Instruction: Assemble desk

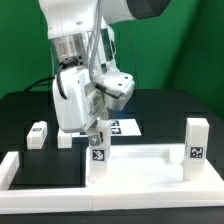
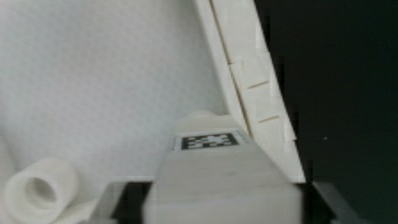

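Observation:
The white desk panel (image 1: 150, 165) lies flat at the front of the table. One leg post (image 1: 197, 142) with a tag stands upright at its corner on the exterior view's right. My gripper (image 1: 97, 128) points straight down and is opening around a second tagged leg post (image 1: 98, 155), which stands upright at the panel's other near corner. In the wrist view the second post (image 2: 214, 165) fills the space between my dark fingers (image 2: 135, 202), with my gripper (image 2: 222, 208) opening at its sides. Beyond it are the panel surface (image 2: 107, 90) and its rim (image 2: 244, 70).
Two loose leg posts (image 1: 38, 133) (image 1: 65, 139) lie on the black table at the exterior view's left. The marker board (image 1: 126, 127) lies behind the arm. White border bars (image 1: 12, 172) run along the front and left. A white ring shape (image 2: 39, 190) shows by the post between my fingers.

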